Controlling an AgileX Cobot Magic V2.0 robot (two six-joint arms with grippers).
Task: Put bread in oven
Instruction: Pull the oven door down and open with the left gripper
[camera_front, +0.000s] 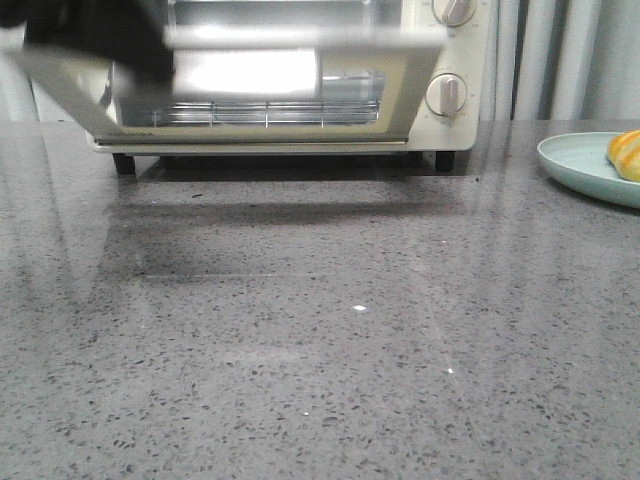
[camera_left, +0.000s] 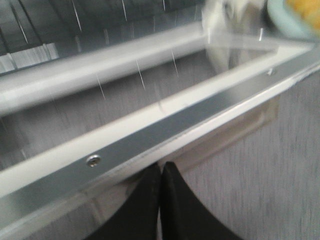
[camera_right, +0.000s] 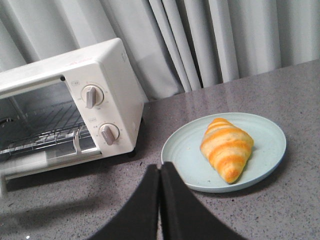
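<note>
Resting on a pale blue-green plate (camera_right: 185, 150), the bread (camera_right: 227, 147) lies on its side near the right edge of the counter (camera_front: 320, 350), toward the far right corner. Its crust is golden-orange with paler cream stripes, and one tapered end points toward the plate rim. In the front view only a sliver of the bread (camera_front: 626, 153) and part of the plate (camera_front: 575, 165) show at the right border of the picture.

The oven (camera_right: 117, 90) stands at the far edge of the counter, left of the plate and apart from it. Its body is cream-white, with two round knobs one above the other on its right-hand panel. Black feet carry it on the grey speckled stone. The door (camera_front: 250, 75) is partly lowered and appears blurred in the front view. The wire rack (camera_right: 42, 137) is visible inside the open cavity.

The right gripper (camera_right: 160, 200) hangs above the counter on the near side of the plate, clear of both plate and bread. Its two black fingers (camera_right: 142, 210) are pressed together along their length and grip nothing.

The left gripper (camera_left: 161, 200) sits just beside the near edge of the door (camera_left: 150, 135), whose metal frame strip and bar handle cross the left wrist view. Its fingers (camera_left: 140, 210) meet with no gap visible between them. No object is clamped between them. Whether they touch the door frame cannot be determined, since the view is blurred.
</note>
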